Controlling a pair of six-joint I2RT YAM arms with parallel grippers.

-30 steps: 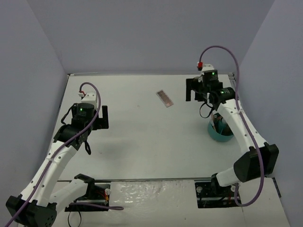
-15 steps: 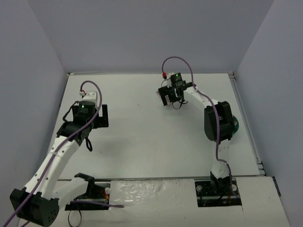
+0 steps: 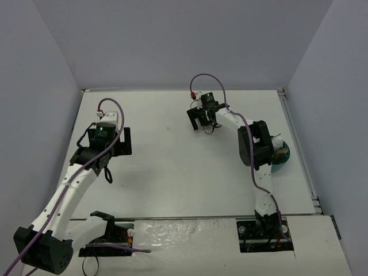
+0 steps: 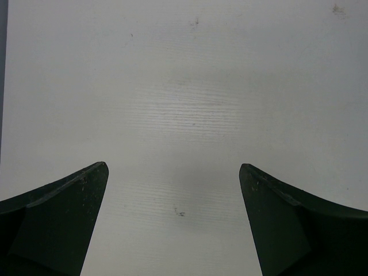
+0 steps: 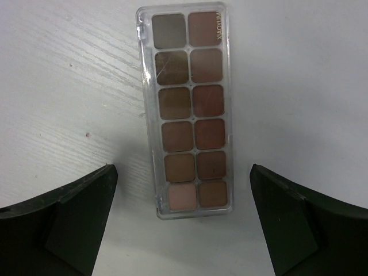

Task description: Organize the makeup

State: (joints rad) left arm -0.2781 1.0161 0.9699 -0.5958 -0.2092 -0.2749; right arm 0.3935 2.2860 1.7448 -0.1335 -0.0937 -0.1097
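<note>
From above, the right arm reaches out over the far middle of the white counter [image 3: 172, 178], and the right gripper [image 3: 198, 119] hangs there with its fingers spread wide and nothing gripped between them. The thing beneath it is covered by the gripper itself in this view. A round teal plastic tub [image 3: 283, 156] peeks out behind the right arm's elbow near the counter's right edge, well apart from that gripper. The left gripper [image 3: 123, 142] hovers over the left side, far from the middle, so the right arm is plainly the nearer one. The left wrist camera shows the left gripper [image 4: 172, 167] spread open over bare counter, holding nothing. The right wrist camera shows what matters: a flat rectangular clear-plastic palette of brown and pink eyeshadow pans [image 5: 190, 112] lies flat on the counter, lid up, directly under and ahead of the right gripper [image 5: 181, 168]. Its near end sits between the two dark fingers [image 5: 69, 224], touching neither. Its long axis runs away from the camera, crosswise to the line on which the fingers close, with a slight tilt, and the lettered end points away. A straight descent would likely let the fingers meet its long edges across the narrow width.
</note>
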